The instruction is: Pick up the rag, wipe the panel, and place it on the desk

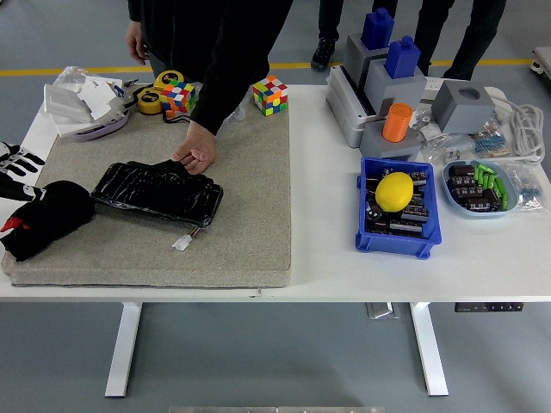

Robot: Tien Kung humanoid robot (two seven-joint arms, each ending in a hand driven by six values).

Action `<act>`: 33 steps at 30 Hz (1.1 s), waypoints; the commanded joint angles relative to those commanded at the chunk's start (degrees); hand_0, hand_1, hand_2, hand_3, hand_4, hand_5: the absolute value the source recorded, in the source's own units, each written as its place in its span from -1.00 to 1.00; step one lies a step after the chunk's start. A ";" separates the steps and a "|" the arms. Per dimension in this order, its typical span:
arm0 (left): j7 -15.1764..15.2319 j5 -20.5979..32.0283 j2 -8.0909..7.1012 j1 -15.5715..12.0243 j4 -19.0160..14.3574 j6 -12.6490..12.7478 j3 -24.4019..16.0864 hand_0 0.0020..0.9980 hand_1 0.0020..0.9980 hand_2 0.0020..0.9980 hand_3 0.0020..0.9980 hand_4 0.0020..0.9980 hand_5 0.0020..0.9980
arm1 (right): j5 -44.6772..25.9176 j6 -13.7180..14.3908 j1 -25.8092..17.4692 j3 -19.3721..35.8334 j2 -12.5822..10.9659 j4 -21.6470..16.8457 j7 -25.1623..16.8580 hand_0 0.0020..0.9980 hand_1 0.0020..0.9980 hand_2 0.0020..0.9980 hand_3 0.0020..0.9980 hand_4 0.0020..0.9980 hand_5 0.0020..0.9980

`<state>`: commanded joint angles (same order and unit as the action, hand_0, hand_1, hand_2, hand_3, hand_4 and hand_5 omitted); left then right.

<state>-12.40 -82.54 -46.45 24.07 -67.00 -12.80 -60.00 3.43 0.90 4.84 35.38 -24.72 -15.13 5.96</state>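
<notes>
A black rag [45, 218] lies bunched at the left end of the beige mat [250, 172], with a bit of red at its lower left. The black panel [157, 192] lies flat on the mat just right of the rag, a small white plug [182, 243] on a wire below it. My left hand [17, 163] enters at the left edge just above the rag, fingers spread, holding nothing. A person's hand [198, 155] rests on the panel's far edge. My right hand is out of view.
Two colour cubes [269, 94] and tape rolls [159, 90] sit at the mat's far edge, a white bundle [86, 101] at far left. Right of the mat stand grey blocks [383, 82], a blue bin [398, 206] holding a yellow lemon, and a parts tray [482, 188].
</notes>
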 joint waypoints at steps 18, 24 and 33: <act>0.15 -5.60 2.94 -0.06 2.97 2.94 1.89 0.44 0.58 0.65 0.63 1.00 -0.30 | 0.23 -0.11 0.06 0.35 -0.36 -0.16 -0.06 0.45 0.37 0.37 0.18 1.00 0.02; 0.47 -5.81 3.50 0.26 4.06 3.38 3.03 0.44 0.58 0.67 0.67 1.00 -0.30 | 0.35 -0.09 0.03 0.85 -0.18 -0.22 -0.17 0.46 0.37 0.37 0.18 1.00 0.02; 1.10 -7.63 4.76 0.32 5.52 4.36 3.67 0.40 0.56 0.67 0.70 1.00 -0.48 | 1.17 -0.03 -0.02 1.80 0.03 -0.59 -0.29 0.46 0.37 0.37 0.18 1.00 0.02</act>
<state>-11.30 -90.17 -41.68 24.39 -61.48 -8.44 -56.34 4.59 0.87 4.82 37.17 -24.68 -15.72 5.67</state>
